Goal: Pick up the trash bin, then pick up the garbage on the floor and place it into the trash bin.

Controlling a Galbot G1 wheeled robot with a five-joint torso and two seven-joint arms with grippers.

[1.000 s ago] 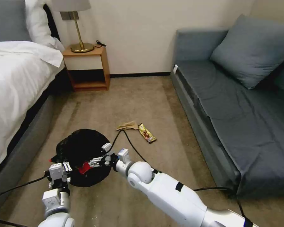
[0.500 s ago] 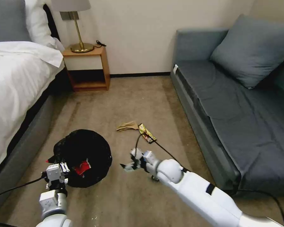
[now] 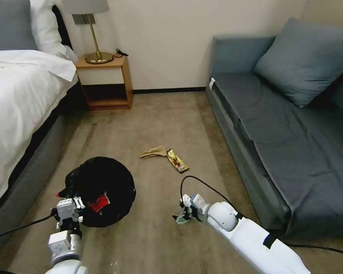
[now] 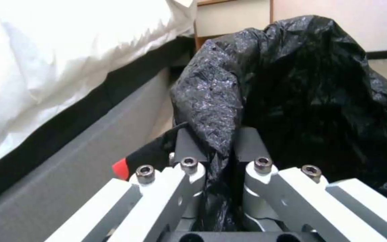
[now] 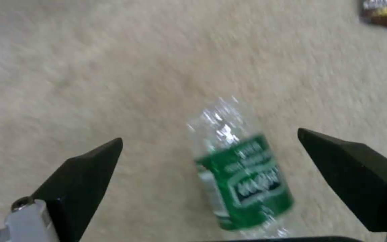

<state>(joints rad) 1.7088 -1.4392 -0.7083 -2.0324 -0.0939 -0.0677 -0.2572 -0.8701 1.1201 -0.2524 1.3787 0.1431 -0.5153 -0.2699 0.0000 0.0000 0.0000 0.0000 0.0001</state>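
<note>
Bin in hand, one wrapper in, bottle next.

Your left gripper (image 4: 216, 148) is clamped on the bag-lined rim of the trash bin (image 3: 101, 190) at lower left of the head view, with a red-white wrapper (image 3: 99, 202) already lying inside. Your right gripper (image 5: 211, 148), its fingers spread wide, hovers over the clear bottle (image 5: 240, 174) on the carpet at lower centre, not yet touching it. The snack wrapper (image 3: 177, 160) and tan paper (image 3: 154, 152) lie mid-frame, so three pieces remain for you.

White bed (image 3: 15, 99) left, wooden nightstand (image 3: 106, 82) with brass lamp (image 3: 95, 34), grey sofa (image 3: 293, 140) with cushion (image 3: 305, 61) right, beige carpet (image 3: 160, 114).
</note>
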